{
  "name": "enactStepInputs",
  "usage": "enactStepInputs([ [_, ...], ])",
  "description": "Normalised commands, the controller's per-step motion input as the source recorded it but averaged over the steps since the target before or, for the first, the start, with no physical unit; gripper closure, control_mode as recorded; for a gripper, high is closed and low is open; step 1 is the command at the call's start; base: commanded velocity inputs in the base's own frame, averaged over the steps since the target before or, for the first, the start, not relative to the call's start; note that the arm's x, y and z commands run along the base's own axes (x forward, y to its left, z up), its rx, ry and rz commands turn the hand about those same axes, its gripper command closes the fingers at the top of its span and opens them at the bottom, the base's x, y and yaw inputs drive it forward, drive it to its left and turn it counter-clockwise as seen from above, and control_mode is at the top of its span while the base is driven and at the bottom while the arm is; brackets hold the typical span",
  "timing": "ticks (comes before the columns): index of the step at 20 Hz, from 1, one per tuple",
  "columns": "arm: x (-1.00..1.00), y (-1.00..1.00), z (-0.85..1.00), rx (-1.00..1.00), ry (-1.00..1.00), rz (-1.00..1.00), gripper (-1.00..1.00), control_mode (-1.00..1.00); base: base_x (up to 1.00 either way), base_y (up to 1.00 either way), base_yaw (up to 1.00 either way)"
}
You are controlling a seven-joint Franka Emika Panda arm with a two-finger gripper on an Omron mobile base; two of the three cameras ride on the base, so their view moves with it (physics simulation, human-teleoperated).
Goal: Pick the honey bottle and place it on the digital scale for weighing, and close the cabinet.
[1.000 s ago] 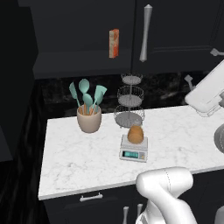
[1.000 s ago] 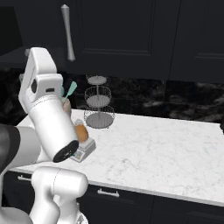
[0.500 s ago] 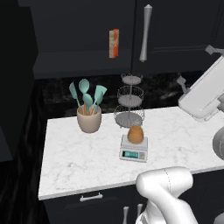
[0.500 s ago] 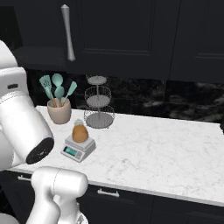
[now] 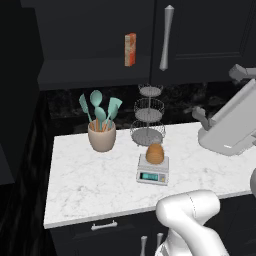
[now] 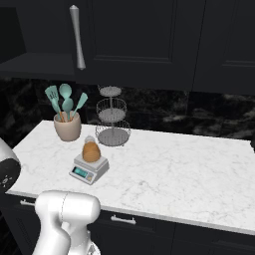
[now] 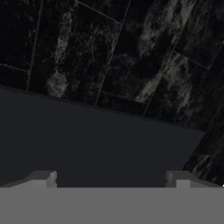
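Now honey bottle [image 5: 155, 153] atop digital scale [image 5: 153, 172].

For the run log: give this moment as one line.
honey bottle: on digital scale | gripper: open, empty, facing dark backsplash | cabinet: open at left, carton on shelf | next: close cabinet

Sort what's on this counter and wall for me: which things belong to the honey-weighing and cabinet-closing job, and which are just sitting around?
Job items:
- honey bottle, already sitting on the digital scale
- cabinet, left side open, with its door handle
- gripper, open and holding nothing

Just lying about:
- utensil crock with teal spatulas
- three-tier wire rack
- orange-white carton on the cabinet shelf
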Motion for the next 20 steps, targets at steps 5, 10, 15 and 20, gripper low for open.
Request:
enactStepInputs([
  [5, -0.51, 1.0, -0.83, 0.03, -0.29, -0.18, -1.0, -1.0, 0.0, 0.0, 0.0],
  [10, -0.67, 1.0, -0.8, 0.16, -0.32, -0.31, -1.0, -1.0, 0.0, 0.0, 0.0],
  [15, -0.99, 1.0, -0.53, 0.01, -0.02, -0.02, -1.0, -1.0, 0.0, 0.0, 0.0],
  [20, -0.63, 1.0, -0.62, 0.04, -0.01, 0.0, -1.0, -1.0, 0.0, 0.0, 0.0],
])
